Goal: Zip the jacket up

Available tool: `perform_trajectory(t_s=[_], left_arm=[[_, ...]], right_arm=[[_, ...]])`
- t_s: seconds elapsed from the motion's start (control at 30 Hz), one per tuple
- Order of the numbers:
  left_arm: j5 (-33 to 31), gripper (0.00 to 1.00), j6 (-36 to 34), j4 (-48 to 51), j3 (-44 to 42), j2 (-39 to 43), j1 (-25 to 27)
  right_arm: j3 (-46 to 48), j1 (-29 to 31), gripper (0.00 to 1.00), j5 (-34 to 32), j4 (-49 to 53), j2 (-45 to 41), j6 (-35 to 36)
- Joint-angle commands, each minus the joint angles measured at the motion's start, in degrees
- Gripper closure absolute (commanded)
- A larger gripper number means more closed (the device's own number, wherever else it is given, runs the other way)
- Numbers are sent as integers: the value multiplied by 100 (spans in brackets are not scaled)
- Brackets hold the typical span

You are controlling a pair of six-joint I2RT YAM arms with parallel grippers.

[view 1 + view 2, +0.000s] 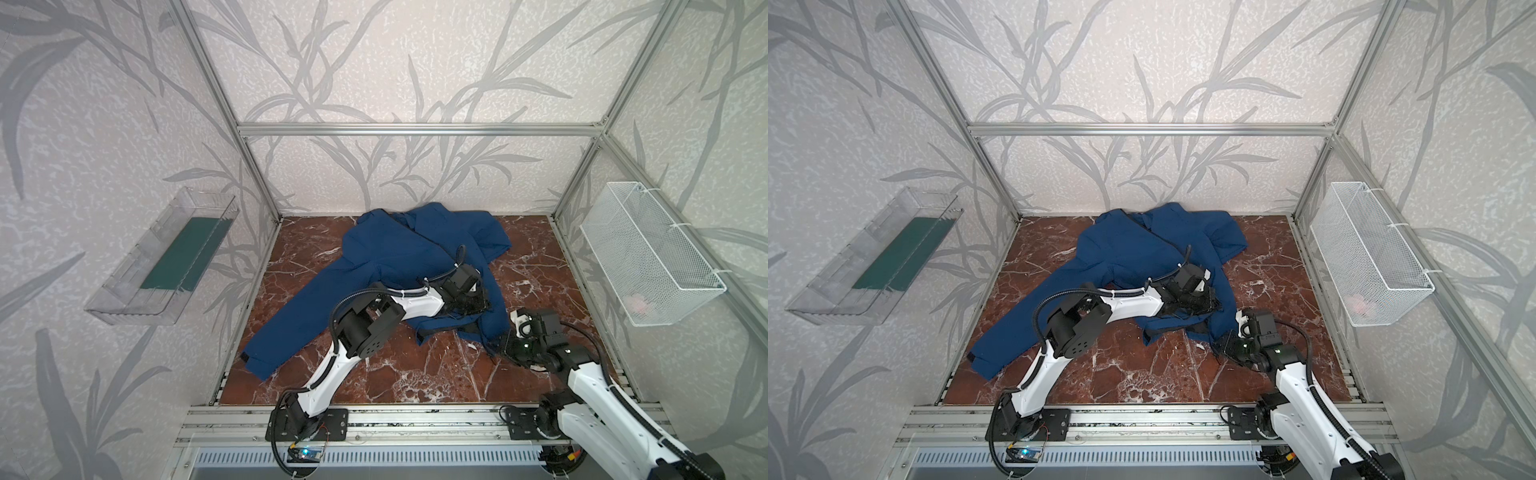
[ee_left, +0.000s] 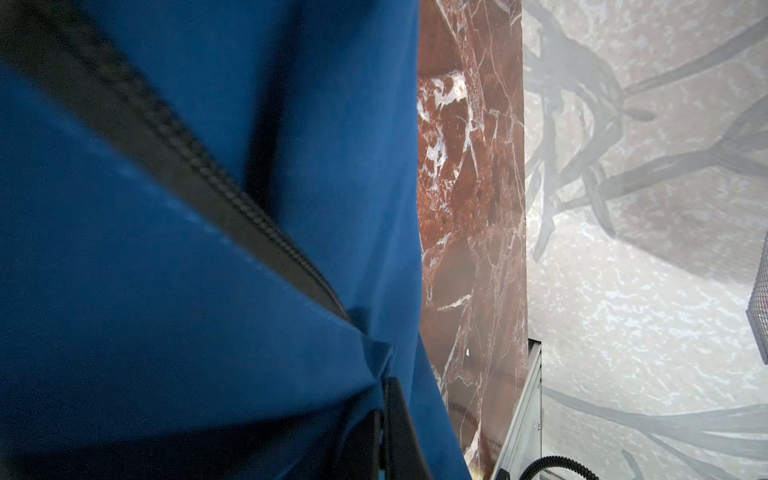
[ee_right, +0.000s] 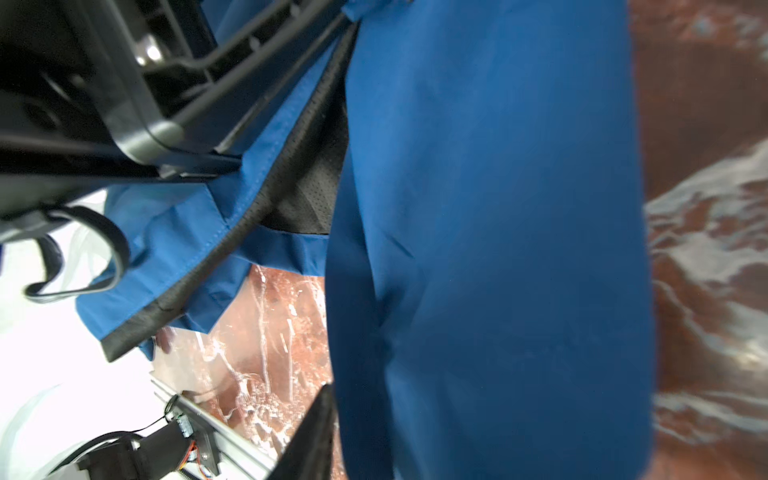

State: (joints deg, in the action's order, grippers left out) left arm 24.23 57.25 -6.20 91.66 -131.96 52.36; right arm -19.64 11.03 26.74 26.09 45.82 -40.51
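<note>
The navy-blue jacket (image 1: pixel 399 257) (image 1: pixel 1133 253) lies rumpled on the red marble table (image 1: pixel 374 374), one sleeve stretched toward the front left. My left gripper (image 1: pixel 478 301) (image 1: pixel 1206 301) is shut on the jacket's front edge. In the left wrist view its jaws (image 2: pixel 382 436) pinch blue fabric just below the black zipper tape (image 2: pixel 199 174). My right gripper (image 1: pixel 503 345) (image 1: pixel 1227 347) sits at the hem's pointed corner. In the right wrist view one finger (image 3: pixel 316 436) shows beside hanging fabric (image 3: pixel 498 249), which hides the other. Black mesh lining (image 3: pixel 316 187) shows there.
A clear plastic bin (image 1: pixel 166 257) hangs on the left wall. A white wire basket (image 1: pixel 648 257) hangs on the right wall. Aluminium posts frame the table, and a metal rail (image 1: pixel 415 424) with both arm bases runs along its front edge.
</note>
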Motion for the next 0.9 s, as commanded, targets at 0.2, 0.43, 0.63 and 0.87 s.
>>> perform_trajectory(t_s=[0.2, 0.43, 0.63, 0.87], left_arm=[[-27, 100, 67, 234, -192, 110, -33], [23, 100, 100, 186, -260, 225, -114], [173, 100, 356, -452, -992, 1367, -685], [416, 100, 668, -638, -1983, 3277, -1646]], right_arm=[[165, -22, 62, 275, -343, 181, -28], [56, -22, 98, 165, -194, 269, 54], [-174, -35, 100, 673, -773, -91, -286], [348, -57, 100, 780, -4423, -280, -2142]])
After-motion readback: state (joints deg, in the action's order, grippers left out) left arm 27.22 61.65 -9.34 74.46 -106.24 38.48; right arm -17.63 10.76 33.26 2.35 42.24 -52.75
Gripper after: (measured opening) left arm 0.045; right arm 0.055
